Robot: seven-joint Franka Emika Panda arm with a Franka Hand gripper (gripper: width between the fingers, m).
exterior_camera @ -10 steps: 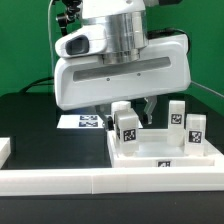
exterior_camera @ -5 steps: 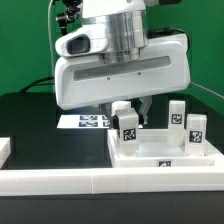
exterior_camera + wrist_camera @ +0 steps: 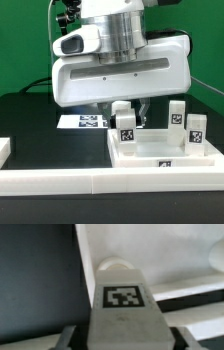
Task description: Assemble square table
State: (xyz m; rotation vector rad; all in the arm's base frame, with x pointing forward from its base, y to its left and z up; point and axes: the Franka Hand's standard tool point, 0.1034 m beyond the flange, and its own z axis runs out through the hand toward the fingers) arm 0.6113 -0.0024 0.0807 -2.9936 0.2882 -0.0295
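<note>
**Arm holds its height over the tabletop**

Compared with a second ago, the white arm head sits at the same height in the exterior view, while the parts on the worktop lie as they did. The gripper [image 3: 133,107] hangs over the square tabletop [image 3: 165,156], which rests at the near edge of the black worktop, toward the exterior view's right corner, touching the long white border wall [image 3: 60,180] that runs along that edge. Four white legs stand upright on the tabletop: one between the gripper's fingers, one just behind it, two [image 3: 177,113] [image 3: 196,128] farther toward the exterior view's right. The marker board [image 3: 84,122] lies flat behind, near the middle of the worktop.

In the wrist view a tagged leg [image 3: 124,303] fills the centre, with the dark fingers [image 3: 66,336] close at either side of its lower end; whether they actually clamp it I cannot tell.
</note>
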